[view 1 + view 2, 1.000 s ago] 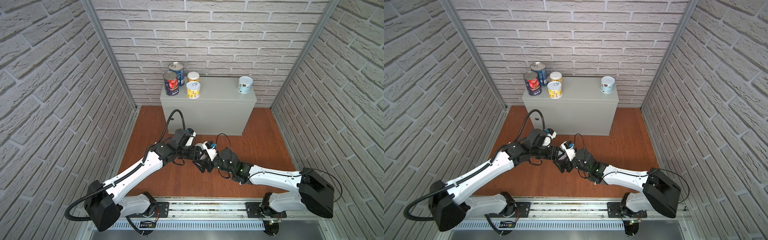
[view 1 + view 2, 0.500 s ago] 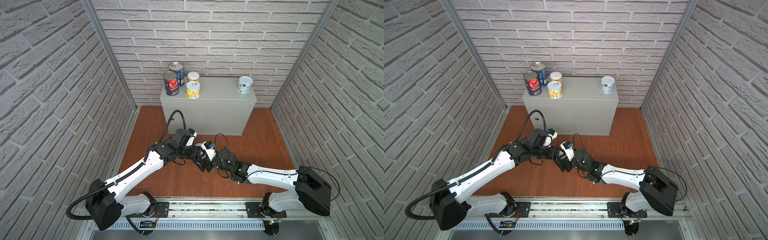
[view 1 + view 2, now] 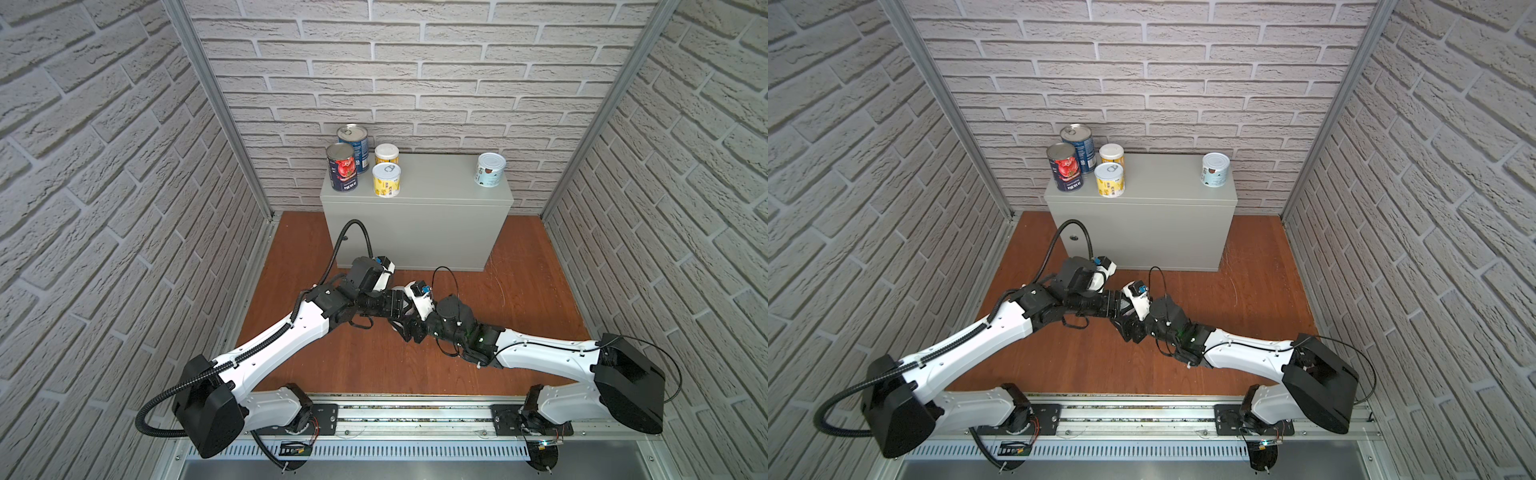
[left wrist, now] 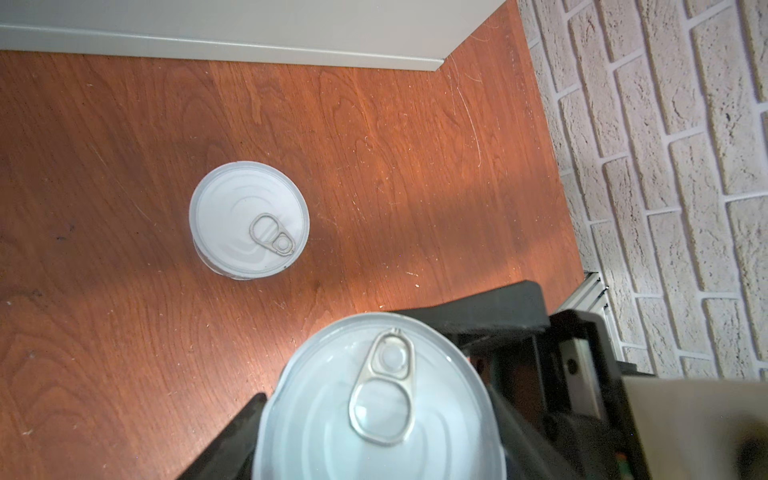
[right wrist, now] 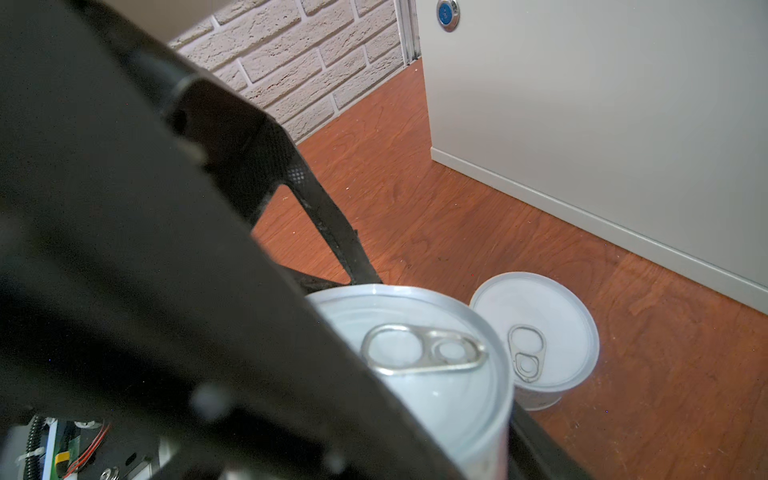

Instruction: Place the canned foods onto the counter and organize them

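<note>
My two hands meet low over the wood floor, at 6 o'clock from the counter. A white-lidded can stands upright between the fingers of my left hand, and my right hand flanks it too; whether either is clamped or slack I cannot tell. A second can stands on the floor near it, on the counter's side. On the counter top the tomato can, blue can and two yellow cans cluster at 10 o'clock; a pale can stands at 2 o'clock.
</note>
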Controlling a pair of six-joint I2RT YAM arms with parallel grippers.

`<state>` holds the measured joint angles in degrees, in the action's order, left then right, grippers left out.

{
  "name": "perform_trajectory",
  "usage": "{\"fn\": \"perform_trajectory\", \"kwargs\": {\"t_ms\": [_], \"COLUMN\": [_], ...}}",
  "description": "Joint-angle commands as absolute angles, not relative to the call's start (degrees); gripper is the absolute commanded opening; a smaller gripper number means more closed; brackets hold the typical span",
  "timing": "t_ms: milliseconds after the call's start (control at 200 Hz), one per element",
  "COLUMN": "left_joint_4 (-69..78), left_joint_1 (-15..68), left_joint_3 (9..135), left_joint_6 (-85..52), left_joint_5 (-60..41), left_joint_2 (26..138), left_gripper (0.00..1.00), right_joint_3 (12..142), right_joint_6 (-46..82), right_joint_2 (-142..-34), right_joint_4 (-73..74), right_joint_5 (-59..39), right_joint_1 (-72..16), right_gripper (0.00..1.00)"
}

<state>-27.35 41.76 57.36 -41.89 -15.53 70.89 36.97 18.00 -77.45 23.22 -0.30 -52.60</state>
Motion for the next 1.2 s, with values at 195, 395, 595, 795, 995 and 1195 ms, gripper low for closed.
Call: {"fn": "perform_trajectory", "kwargs": {"t_ms": [195,395,595,795,995,1195], "left_joint_4": [-20.9,-21.8,-22.8,-24.4,-25.2,-27.8], "left_joint_1": [42.0,41.9,42.0,41.9,41.9,41.9], "left_joint_3": [58.1,58.2,58.1,58.2,57.3,56.9], "left_joint_6": [-43.2,-43.2,-43.2,-42.8,-41.8,-40.1], "left_joint_5": [-15.8,-14.7,-13.7,-11.9,-7.5,-2.5], "left_joint_2": [71.2,70.8,70.4,69.2,65.7,62.8], "left_gripper": [0.98,0.98,0.98,0.98,0.98,0.98], "right_joint_3": [37.9,37.9,38.1,38.1,38.4,38.5], "right_joint_6": [19.3,19.6,20.1,20.4,20.2,20.5], "right_joint_2": [-75.2,-75.0,-74.9,-74.0,-72.2,-70.6], "right_joint_4": [26.3,25.6,24.5,22.4,18.9,16.2], "right_joint_5": [1.4,2.3,4.0,6.7,8.5,10.7], "right_joint_1": [-53.0,-52.9,-52.9,-52.9,-52.9,-52.9], "right_gripper": [0.65,0.65,0.65,0.65,0.65,0.64]}}
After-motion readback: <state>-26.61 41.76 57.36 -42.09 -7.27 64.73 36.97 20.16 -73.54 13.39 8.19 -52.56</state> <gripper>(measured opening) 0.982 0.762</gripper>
